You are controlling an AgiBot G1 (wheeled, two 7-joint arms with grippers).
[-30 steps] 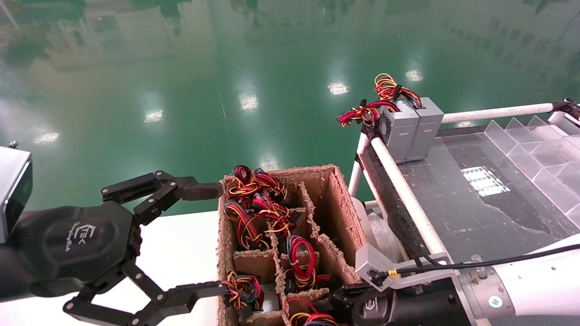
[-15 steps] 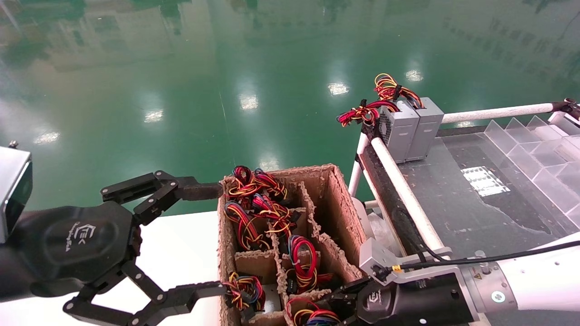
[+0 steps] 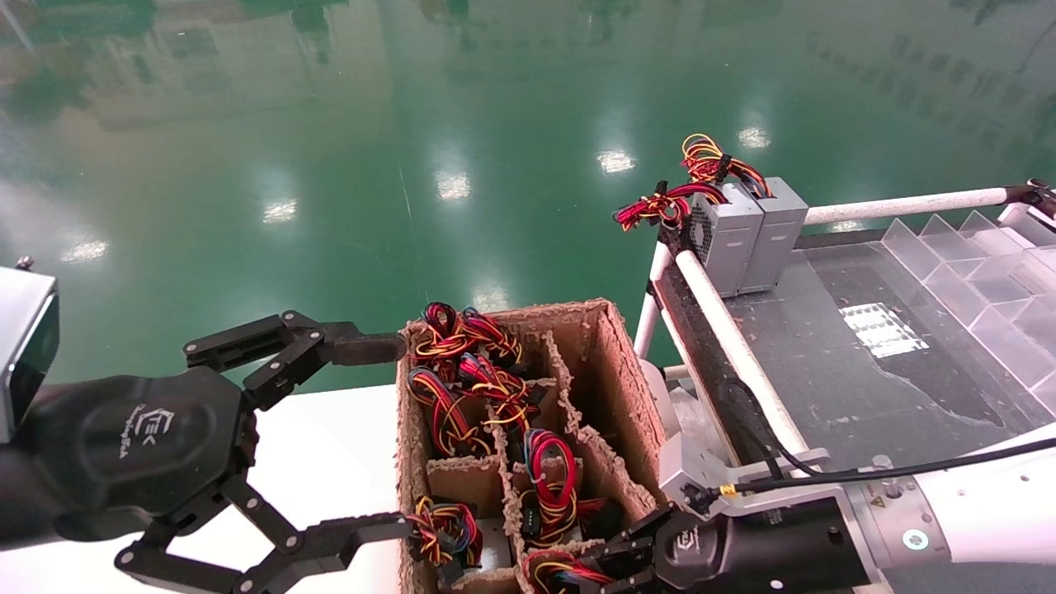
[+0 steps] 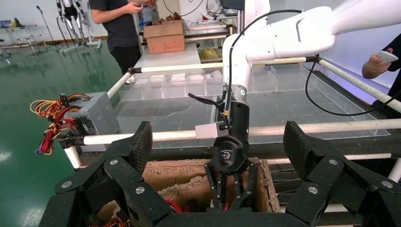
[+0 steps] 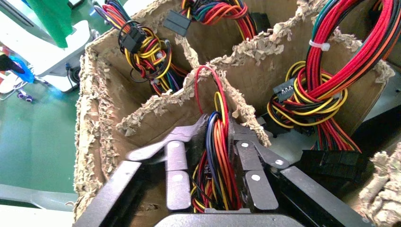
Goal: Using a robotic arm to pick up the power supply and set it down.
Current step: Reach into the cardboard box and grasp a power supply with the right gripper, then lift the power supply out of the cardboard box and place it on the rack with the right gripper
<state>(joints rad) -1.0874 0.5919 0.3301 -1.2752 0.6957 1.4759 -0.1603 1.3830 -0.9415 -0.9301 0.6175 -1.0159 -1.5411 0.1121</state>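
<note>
A torn cardboard box (image 3: 615, 363) with dividers holds several power supplies, of which mostly the red, yellow, orange and blue wire loops (image 3: 549, 470) show. My right gripper (image 3: 590, 569) reaches into the nearest compartment. In the right wrist view it (image 5: 217, 130) is shut on one power supply's wire bundle (image 5: 218, 156), whose grey body is hidden below. The left wrist view shows the robotic arm (image 4: 283, 35) coming down into the box. My left gripper (image 3: 384, 436) stays open beside the box's left wall.
Two grey power supplies (image 3: 747, 235) stand at the far corner of a dark belt table (image 3: 841, 371) with white rails (image 3: 734, 346) and clear plastic dividers (image 3: 973, 272). The box rests on a white table (image 3: 330, 462). People (image 4: 120, 28) stand beyond. Green floor lies behind.
My right wrist has shifted slightly right, and its fingers now show over the near compartment's wires. The left gripper has not moved.
</note>
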